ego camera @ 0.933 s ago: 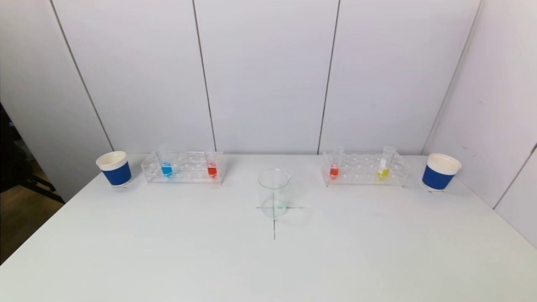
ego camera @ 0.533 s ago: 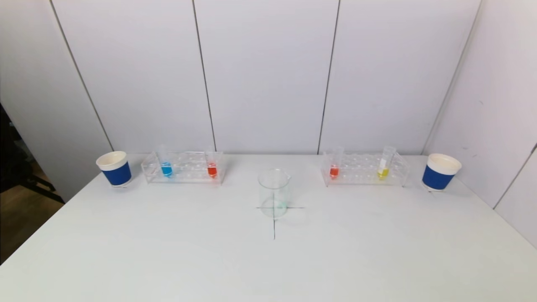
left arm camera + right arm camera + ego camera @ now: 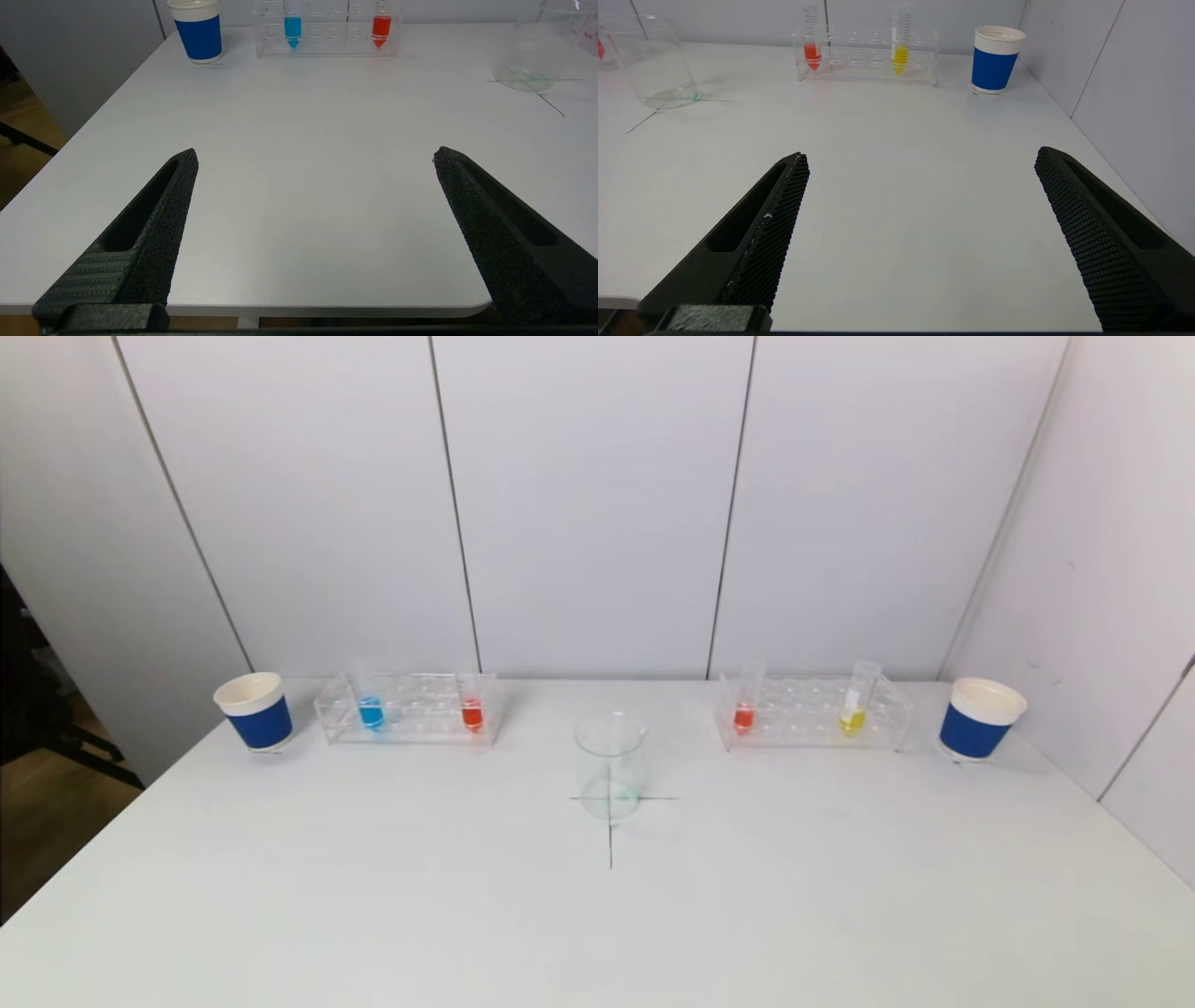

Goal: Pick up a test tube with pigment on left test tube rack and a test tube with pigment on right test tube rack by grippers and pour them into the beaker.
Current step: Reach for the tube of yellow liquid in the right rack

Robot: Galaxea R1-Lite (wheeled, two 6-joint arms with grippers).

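A clear left test tube rack at the table's far left holds a blue-pigment tube and a red-pigment tube. The right test tube rack holds a red tube and a yellow tube. An empty glass beaker stands between them on a drawn cross. Neither arm shows in the head view. My left gripper hangs open over the near table edge, far from the left test tube rack. My right gripper is open too, well short of the right test tube rack.
A blue paper cup stands left of the left rack and another blue cup right of the right rack. Wall panels close the back and the right side. The white table drops off at its left edge.
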